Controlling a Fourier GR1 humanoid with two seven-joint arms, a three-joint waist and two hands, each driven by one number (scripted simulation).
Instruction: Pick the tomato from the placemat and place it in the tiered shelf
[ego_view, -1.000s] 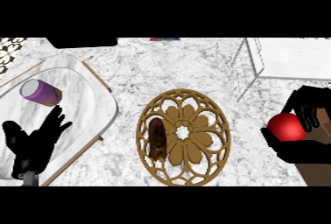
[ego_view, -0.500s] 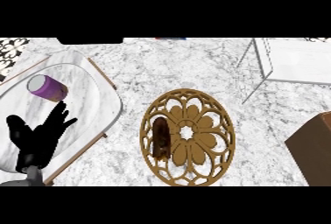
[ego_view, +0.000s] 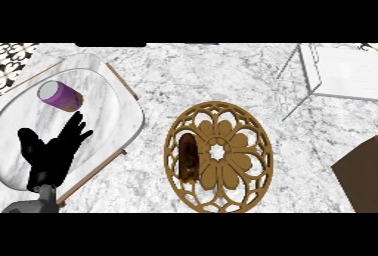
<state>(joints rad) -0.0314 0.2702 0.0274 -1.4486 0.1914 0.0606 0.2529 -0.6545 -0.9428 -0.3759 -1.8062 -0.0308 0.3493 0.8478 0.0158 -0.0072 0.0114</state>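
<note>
The round golden openwork placemat (ego_view: 238, 170) lies at the counter's middle. A dark brown oblong item (ego_view: 187, 156) rests on its left part. No tomato shows on it or anywhere else in the head view. The white tiered shelf (ego_view: 347, 70) stands at the upper right, its thin legs reaching down to the counter. My left hand (ego_view: 52, 155) rests open at the lower left, fingers up, over the near part of a marble tray. My right hand is out of view.
A marble tray (ego_view: 111, 120) with a wooden edge fills the left side and carries a purple cup (ego_view: 60, 95) standing upright. A dark brown slab (ego_view: 362, 175) juts in at the right edge. The counter is white marble.
One second ago my right hand held the red tomato at the right edge; hand and tomato have since left the view. The left hand has stayed open at the lower left.
</note>
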